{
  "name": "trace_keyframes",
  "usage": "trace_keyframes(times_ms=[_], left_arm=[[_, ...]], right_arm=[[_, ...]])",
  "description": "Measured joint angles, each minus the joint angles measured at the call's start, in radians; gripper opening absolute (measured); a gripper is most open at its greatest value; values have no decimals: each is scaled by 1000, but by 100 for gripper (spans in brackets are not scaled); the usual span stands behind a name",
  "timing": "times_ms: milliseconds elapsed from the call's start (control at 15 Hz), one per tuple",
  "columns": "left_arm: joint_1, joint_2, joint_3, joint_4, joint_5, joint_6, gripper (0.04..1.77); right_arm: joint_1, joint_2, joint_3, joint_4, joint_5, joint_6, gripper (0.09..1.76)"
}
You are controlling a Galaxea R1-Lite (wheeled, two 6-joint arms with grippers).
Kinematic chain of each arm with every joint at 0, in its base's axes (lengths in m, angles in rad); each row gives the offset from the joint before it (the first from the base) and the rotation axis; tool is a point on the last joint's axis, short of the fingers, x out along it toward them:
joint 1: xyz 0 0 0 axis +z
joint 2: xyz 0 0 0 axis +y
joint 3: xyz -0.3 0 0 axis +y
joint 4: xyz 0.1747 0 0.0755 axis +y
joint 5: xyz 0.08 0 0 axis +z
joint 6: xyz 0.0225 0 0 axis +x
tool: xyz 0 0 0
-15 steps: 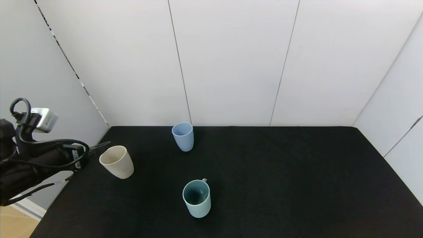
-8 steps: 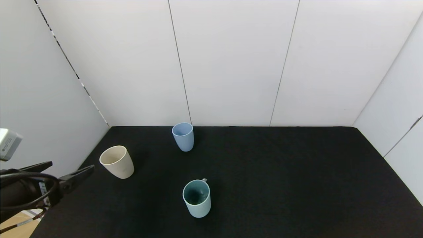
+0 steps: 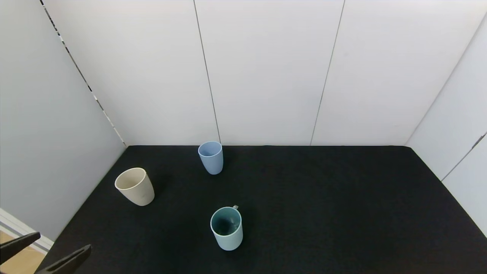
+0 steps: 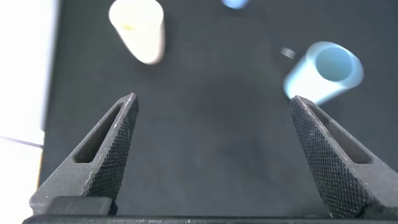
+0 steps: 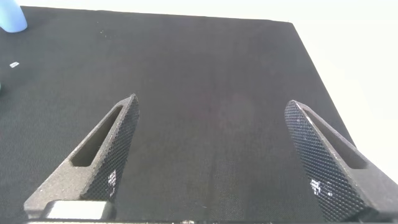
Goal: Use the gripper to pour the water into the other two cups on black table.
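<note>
The pale blue tumbler [image 3: 210, 157] stands upright at the back of the black table [image 3: 323, 198]. The pale teal mug [image 3: 227, 227] stands upright nearer the front, its dark inside showing. The beige cup [image 3: 135, 186] stands at the left. No water can be made out in any cup. My left gripper [image 3: 64, 241] is open and empty at the table's front-left corner, well short of the beige cup. Its wrist view shows the open left gripper [image 4: 212, 98], the beige cup [image 4: 138, 28] and the mug [image 4: 326, 71] ahead. My right gripper [image 5: 211, 101] is open and empty over bare table, out of the head view.
White wall panels [image 3: 266, 76] bound the table at the back and both sides. A strip of wooden floor [image 3: 19, 262] shows beyond the front-left corner. The blue tumbler [image 5: 12, 17] shows far off in the right wrist view.
My left arm has drawn back from beside the beige cup toward the front-left corner; only its open fingertips now show. The cups have not moved.
</note>
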Motion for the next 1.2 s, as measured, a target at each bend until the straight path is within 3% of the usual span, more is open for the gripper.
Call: trace_keyframes(times_ms=[400, 733, 1200], left_arm=[[-6, -251, 10, 193, -32, -6, 172], [-84, -440, 41, 336, -18, -29, 172], [-99, -498, 75, 327, 4, -36, 172]], right_arm=[[0, 0, 0, 0, 0, 0, 171], [0, 0, 0, 0, 0, 0, 171], [0, 0, 0, 0, -1, 0, 171]])
